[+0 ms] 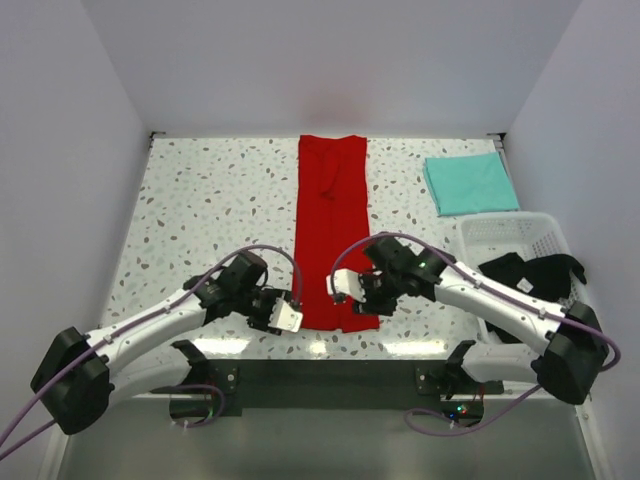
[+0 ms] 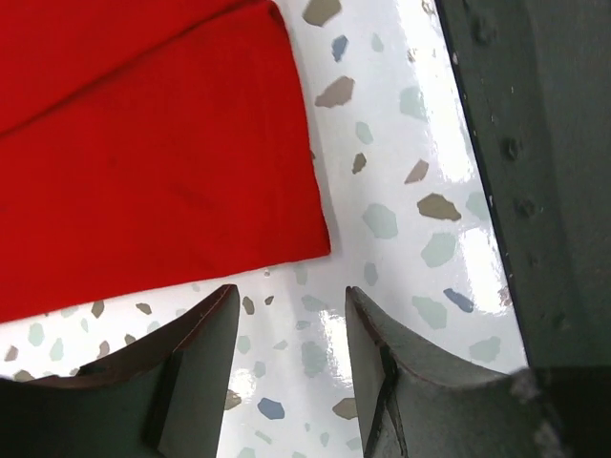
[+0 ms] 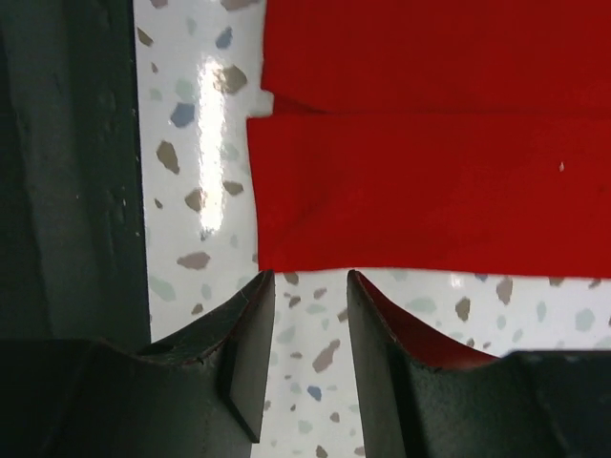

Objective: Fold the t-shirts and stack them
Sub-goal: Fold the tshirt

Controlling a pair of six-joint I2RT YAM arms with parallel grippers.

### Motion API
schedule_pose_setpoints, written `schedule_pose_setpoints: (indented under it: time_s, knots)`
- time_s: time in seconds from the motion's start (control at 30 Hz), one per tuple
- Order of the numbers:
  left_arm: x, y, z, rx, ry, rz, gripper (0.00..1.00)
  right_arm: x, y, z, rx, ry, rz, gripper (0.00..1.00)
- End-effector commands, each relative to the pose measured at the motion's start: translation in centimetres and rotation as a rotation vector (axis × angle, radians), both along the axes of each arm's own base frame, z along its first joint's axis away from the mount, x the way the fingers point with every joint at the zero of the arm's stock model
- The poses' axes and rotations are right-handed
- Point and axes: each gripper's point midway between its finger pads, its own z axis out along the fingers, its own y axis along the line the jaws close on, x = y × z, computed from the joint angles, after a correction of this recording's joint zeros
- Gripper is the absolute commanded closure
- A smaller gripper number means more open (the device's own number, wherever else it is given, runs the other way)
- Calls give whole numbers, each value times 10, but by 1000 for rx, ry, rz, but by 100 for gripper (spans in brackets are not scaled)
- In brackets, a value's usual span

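Beside the red t-shirt [image 1: 333, 230], left tool [image 2: 291, 303] and right tool [image 3: 310, 283] stand parted.

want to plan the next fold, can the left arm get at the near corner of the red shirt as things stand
Probably yes: the left pincer stands open just short of the near corner of the red t-shirt, with only bare table between them.

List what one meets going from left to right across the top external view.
left gripper → red t-shirt → mint-teal t-shirt → black t-shirt, draped over the white basket
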Motion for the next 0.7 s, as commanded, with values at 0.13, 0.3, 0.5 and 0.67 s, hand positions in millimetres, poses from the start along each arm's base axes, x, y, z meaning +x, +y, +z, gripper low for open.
schedule_pose_setpoints:
  time_s: [0.13, 0.3, 0.5, 0.67]
  knots:
    - [-5, 1, 5, -69, -266, -222, 48, -17, 62, -18, 31, 7, 21, 60]
    - [-10, 8, -4, -50, -257, -212, 48, -44, 81, -37, -38, 76, 37, 59]
    - [-8, 12, -2, -51, -257, -168, 48, -42, 84, -54, -73, 66, -16, 57]
    - [-8, 15, -4, -48, -265, -153, 48, -30, 75, -61, -94, -10, -52, 56]
